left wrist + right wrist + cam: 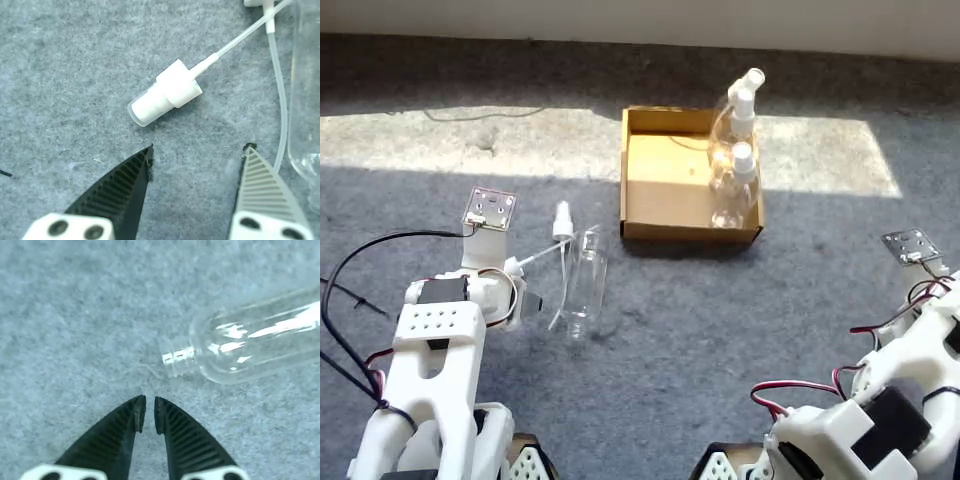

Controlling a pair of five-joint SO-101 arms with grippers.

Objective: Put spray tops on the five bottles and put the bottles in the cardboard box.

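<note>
The left gripper (199, 148) stood spread wide and empty over the carpet (60, 75). A loose spray top (167, 92) lay just ahead of it, beside a capless bottle (585, 282) on its side. The right gripper (148, 412) was pressed nearly together, holding nothing, near a second bottle (250, 340) lying open-necked. Three capped bottles (735, 185) stood in the cardboard box (650, 232).

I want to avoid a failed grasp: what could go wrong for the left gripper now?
1. The spray top lies on its side, slanted to the open left gripper; closing may grip it crooked or bend its thin tube.
2. Another top's tube and the lying bottle are close beside one finger, which might snag the tube or roll the bottle.
</note>
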